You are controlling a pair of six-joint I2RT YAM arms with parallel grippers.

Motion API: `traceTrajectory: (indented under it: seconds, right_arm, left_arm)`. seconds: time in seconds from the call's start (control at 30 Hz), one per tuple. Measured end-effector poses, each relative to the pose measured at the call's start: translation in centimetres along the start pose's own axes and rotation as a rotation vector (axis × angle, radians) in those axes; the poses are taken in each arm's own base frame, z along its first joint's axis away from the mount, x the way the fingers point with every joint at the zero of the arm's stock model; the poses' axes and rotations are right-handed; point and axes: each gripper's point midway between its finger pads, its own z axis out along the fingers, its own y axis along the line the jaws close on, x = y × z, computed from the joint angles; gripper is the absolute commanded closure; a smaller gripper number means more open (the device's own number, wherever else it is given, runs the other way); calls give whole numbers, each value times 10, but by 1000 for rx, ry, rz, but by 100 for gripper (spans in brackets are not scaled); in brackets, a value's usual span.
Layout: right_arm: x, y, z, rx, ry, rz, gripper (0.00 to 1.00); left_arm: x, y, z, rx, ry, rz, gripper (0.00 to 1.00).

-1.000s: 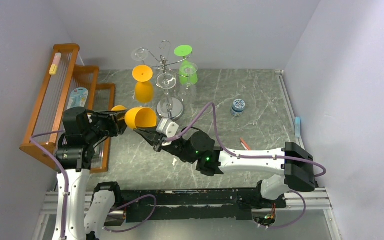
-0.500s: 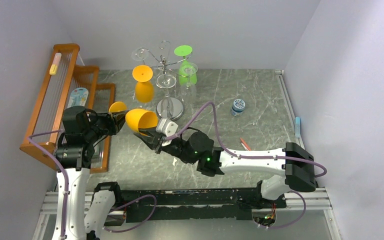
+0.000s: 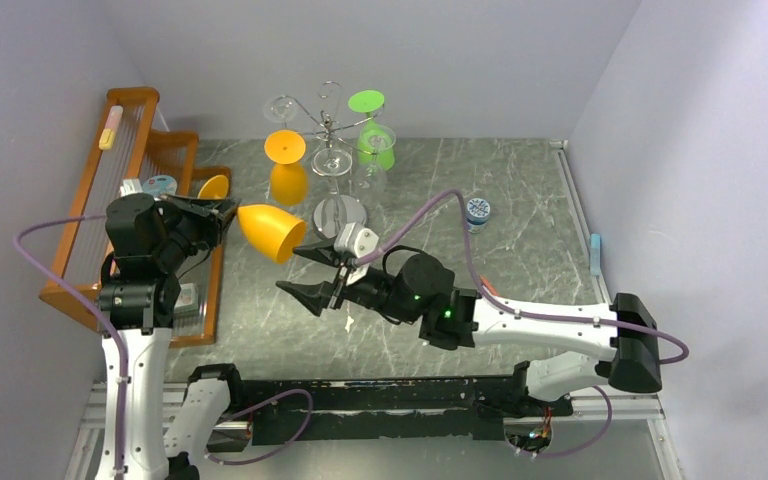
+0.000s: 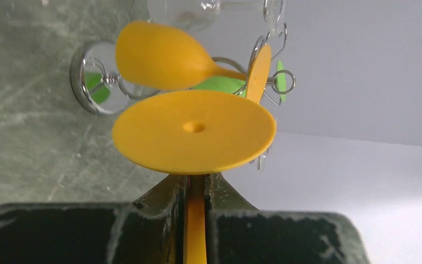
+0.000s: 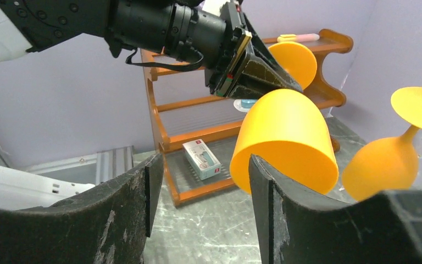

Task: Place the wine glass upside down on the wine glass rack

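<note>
An orange wine glass point(image 3: 268, 229) lies sideways in the air, bowl toward the table's middle. My left gripper point(image 3: 222, 208) is shut on its stem point(image 4: 195, 220), just behind the round foot point(image 4: 194, 132). My right gripper point(image 3: 290, 270) stands open just in front of the bowl point(image 5: 283, 137) and does not touch it; nothing is between its fingers point(image 5: 148, 187). The wine glass rack point(image 3: 339, 213) stands at the back centre, a chrome stand with a shiny disc base. Another orange glass point(image 3: 286, 165), a green one point(image 3: 370, 120) and clear ones hang from its arms.
A wooden slatted rack point(image 3: 90, 230) fills the left side and holds a small box point(image 5: 201, 158). A blue-lidded jar point(image 3: 477, 212) stands right of the chrome stand. A red pencil point(image 3: 488, 288) lies by my right arm. Walls close in on both sides.
My right gripper let go of the bowl's rim, opened and drew back. My left gripper shut on the stem and carried the glass up and toward the back left.
</note>
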Motion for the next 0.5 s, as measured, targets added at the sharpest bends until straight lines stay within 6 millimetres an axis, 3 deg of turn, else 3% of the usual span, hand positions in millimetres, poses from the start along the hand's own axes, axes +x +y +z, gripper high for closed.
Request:
traceTrajectory:
  seconds: [0.27,0.37,0.5]
  right_arm:
    - [-5,-15,-6,34,82,110,35]
    - [-27,-29,3,44,84,201,34]
    - [-62,-44,7,32,39,328,33]
  left_arm:
    - [-20,-27,-2,127,-102,390,95]
    - [-29,-47,-12,192,-161,589,95]
    - [-42,-89,-36,311,-279,838,95]
